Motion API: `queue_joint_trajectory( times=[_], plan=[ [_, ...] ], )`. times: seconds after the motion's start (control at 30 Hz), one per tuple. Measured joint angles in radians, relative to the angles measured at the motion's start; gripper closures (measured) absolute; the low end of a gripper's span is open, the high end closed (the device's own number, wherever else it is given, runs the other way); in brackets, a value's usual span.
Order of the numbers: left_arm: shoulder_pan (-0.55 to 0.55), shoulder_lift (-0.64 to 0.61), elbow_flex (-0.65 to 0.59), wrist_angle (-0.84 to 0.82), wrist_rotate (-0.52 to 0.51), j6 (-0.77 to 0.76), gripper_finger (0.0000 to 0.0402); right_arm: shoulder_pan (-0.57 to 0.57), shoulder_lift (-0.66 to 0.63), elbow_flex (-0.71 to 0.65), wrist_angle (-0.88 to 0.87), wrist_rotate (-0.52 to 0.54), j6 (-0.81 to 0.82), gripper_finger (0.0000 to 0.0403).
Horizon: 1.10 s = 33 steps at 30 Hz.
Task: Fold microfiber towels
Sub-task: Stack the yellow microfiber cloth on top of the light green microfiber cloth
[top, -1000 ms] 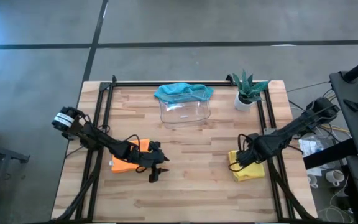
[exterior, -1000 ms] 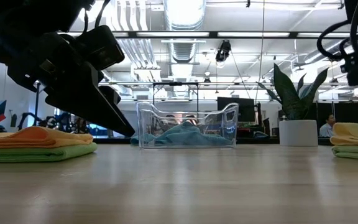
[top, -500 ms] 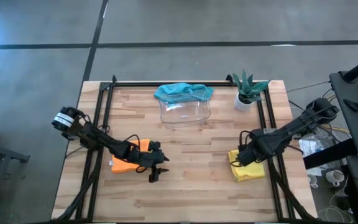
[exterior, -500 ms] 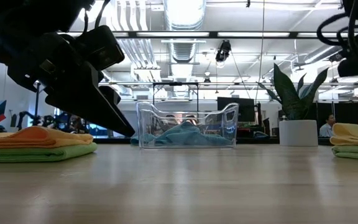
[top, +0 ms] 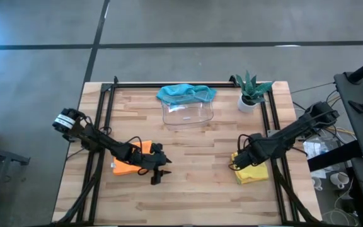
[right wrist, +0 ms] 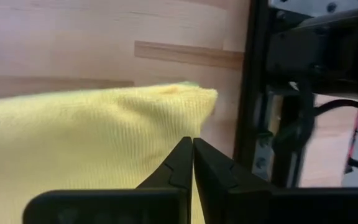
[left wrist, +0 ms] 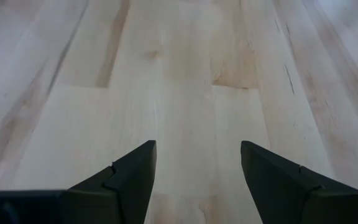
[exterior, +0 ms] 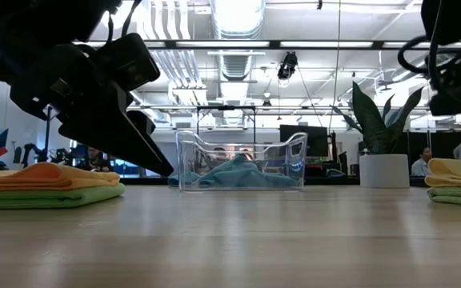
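Two folded stacks done; right gripper shut, empty, over yellow towel, lower right. Left gripper part open, empty. Next: fetch teal towel, upper centre.

Our right hand, fingers pressed together, hovers over the yellow towel on the bench, beside a black frame rail.
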Motion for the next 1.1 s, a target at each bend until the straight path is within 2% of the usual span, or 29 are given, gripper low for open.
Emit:
queue_joint_trajectory(
  times=[0.23, 0.3, 0.5, 0.67, 0.8, 0.87, 1.0, 1.1],
  plan=[
    [0.000, 0.000, 0.000, 0.000, -0.018, 0.002, 0.0182, -0.047, 0.004, -0.107, 0.103, 0.038, 0.023, 0.0394],
    [0.000, 0.000, 0.000, -0.001, -0.018, 0.002, 0.0182, -0.052, 0.007, -0.096, 0.107, 0.057, 0.025, 0.0394],
    [0.000, 0.000, 0.000, 0.000, -0.019, 0.003, 0.0182, -0.051, -0.007, -0.015, 0.066, 0.021, -0.017, 0.0394],
    [0.000, -0.001, 0.000, 0.000, -0.019, 0.001, 0.0182, -0.045, 0.006, 0.090, 0.123, 0.139, -0.082, 0.0394],
    [0.000, -0.001, 0.000, 0.000, -0.018, -0.006, 0.0182, -0.072, 0.057, 0.092, 0.185, 0.175, -0.137, 0.0394],
    [0.000, -0.001, 0.000, 0.000, -0.018, -0.004, 0.0182, -0.087, 0.094, 0.076, 0.220, 0.166, -0.168, 0.0394],
    [0.001, -0.015, 0.001, -0.001, -0.018, -0.003, 0.0182, -0.098, 0.170, 0.057, 0.332, 0.077, -0.260, 0.0394],
    [0.001, -0.050, 0.001, 0.001, -0.048, 0.001, 0.0182, -0.098, 0.204, 0.067, 0.332, 0.046, -0.283, 0.0394]
  ],
)
